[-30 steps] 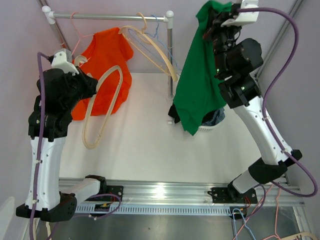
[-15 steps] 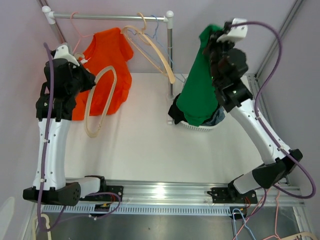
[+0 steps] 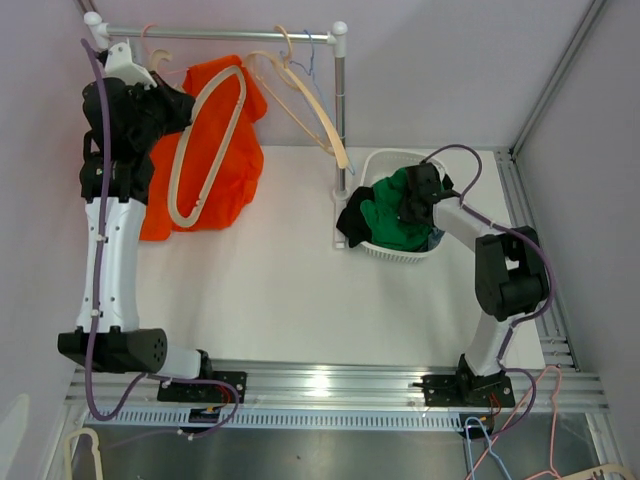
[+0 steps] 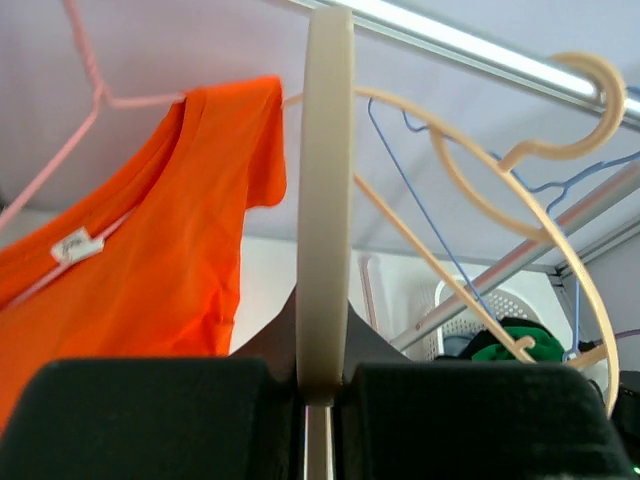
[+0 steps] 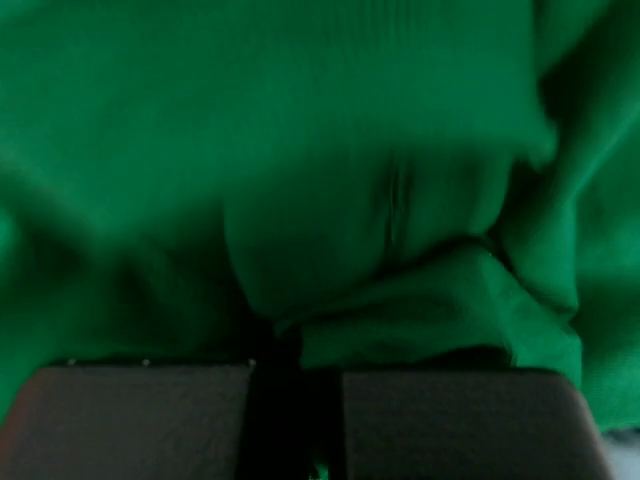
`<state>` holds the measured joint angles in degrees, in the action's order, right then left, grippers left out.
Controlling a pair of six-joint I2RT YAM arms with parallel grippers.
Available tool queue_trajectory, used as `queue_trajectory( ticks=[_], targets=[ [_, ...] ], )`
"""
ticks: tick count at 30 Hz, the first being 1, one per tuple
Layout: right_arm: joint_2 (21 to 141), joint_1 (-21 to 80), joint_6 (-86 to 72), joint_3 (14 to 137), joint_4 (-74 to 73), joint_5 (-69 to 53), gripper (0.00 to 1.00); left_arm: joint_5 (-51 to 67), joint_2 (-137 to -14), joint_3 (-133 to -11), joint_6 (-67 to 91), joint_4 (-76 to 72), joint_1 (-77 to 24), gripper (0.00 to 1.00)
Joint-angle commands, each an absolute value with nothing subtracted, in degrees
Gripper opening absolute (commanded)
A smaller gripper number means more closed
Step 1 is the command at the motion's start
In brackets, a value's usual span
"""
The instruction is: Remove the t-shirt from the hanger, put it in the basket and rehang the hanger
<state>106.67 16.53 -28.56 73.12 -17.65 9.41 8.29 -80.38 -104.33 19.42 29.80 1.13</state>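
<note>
My left gripper (image 3: 165,105) is shut on an empty cream hanger (image 3: 205,140) and holds it high, just below the rail (image 3: 220,33). In the left wrist view the gripper (image 4: 322,385) pinches the hanger's bar (image 4: 325,200) edge-on. My right gripper (image 3: 415,195) is down in the white basket (image 3: 375,160), closed on the green t-shirt (image 3: 385,215), which lies bunched in the basket. In the right wrist view the gripper (image 5: 295,375) is nearly closed and green cloth (image 5: 300,150) fills the frame.
An orange t-shirt (image 3: 225,190) hangs on a pink hanger (image 3: 150,50) at the rail's left, right behind the held hanger. Another cream hanger (image 3: 310,110) and a blue one hang near the rail's right post (image 3: 340,100). Dark clothes (image 3: 352,222) spill over the basket's left rim.
My right arm has dropped from high above down into the basket, taking the green t-shirt with it. My left arm has lifted the cream hanger up toward the rail.
</note>
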Motion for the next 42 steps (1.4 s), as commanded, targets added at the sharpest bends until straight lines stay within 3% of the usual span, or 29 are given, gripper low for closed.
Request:
queue_trajectory(
  ticks=[1, 2, 4, 5, 6, 7, 8, 14, 21, 30, 42],
  targets=[
    [107.23, 17.40, -30.85, 72.60, -24.43, 3.60, 0.00, 13.89, -81.56, -106.61, 17.14, 18.12, 1.14, 0.01],
    [106.44, 17.40, -30.76, 72.86, -24.61, 4.04, 0.00, 13.80, -82.87, -107.31, 17.05, 17.58, 1.14, 0.01],
    [104.95, 17.31, -30.06, 73.65, -25.92, 4.74, 0.11, 14.50, -84.45, -110.90, 17.05, 17.23, 0.88, 0.00],
    [103.03, 17.31, -29.71, 74.70, -26.54, 5.79, 0.52, 15.02, -86.20, -112.05, 16.96, 17.49, 0.62, 0.00],
    [101.88, 17.40, -29.01, 75.23, -26.98, 6.58, 0.73, 15.20, -87.09, -114.41, 16.18, 18.53, 0.62, 0.00],
    [100.56, 17.40, -29.00, 75.84, -28.64, 7.72, 0.87, 15.29, -87.88, -116.87, 15.74, 19.24, 0.62, 0.01],
    [97.94, 17.40, -28.92, 77.24, -29.44, 10.26, 0.94, 15.38, -89.54, -117.85, 15.12, 19.94, -1.39, 0.01],
    [88.08, 18.37, -26.81, 82.61, -33.31, 18.26, 0.99, 8.71, -92.28, -123.57, 8.62, 21.97, -5.96, 0.01],
    [77.09, 20.74, -22.86, 87.36, -33.23, 20.74, 0.99, 0.62, -101.24, -134.46, 4.31, 27.95, -9.49, 0.01],
    [68.73, 22.15, -18.20, 82.53, -24.26, 18.90, 0.99, -3.95, -109.76, -140.61, 2.64, 29.00, -10.46, 0.01],
    [64.34, 22.32, -19.07, 76.73, -21.97, 15.82, 0.99, 5.69, -114.52, -140.45, 4.13, 26.63, -12.22, 0.01]
  ],
)
